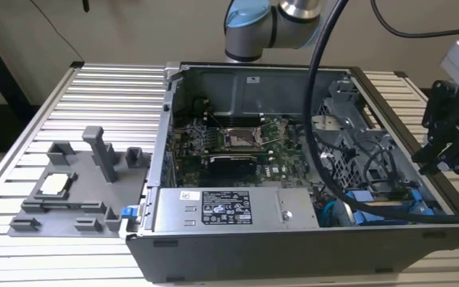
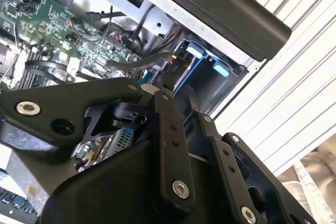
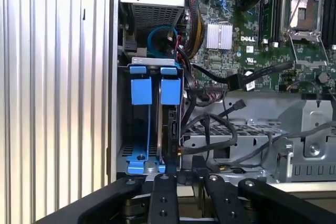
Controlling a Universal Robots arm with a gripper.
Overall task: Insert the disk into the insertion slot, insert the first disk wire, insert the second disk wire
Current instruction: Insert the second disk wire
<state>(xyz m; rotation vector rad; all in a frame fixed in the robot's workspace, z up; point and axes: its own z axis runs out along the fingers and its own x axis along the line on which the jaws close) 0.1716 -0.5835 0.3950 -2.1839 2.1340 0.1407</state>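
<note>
Black pincer (image 3: 188,174) links crowd the foreground in both wrist views, the fingers (image 3: 163,192) spread with nothing between them. In the exterior view the pincer hangs at the right edge of the open PC case (image 1: 293,251), beside the insertion slot (image 3: 155,61). The disk (image 3: 171,92) appears to sit edge-on in that bay, its blue carrier tab facing the camera beside a second blue tab (image 3: 140,90). Insertion therefore looks done, and the first wire step seems to be in hand. A black cable plug (image 3: 239,104) lies loose over the grey cage (image 3: 294,129) near the bay, apart from the disk. Taking it calls for a clean pinch on the plug body among tangled cables, then squaring it to the disk's edge.
</note>
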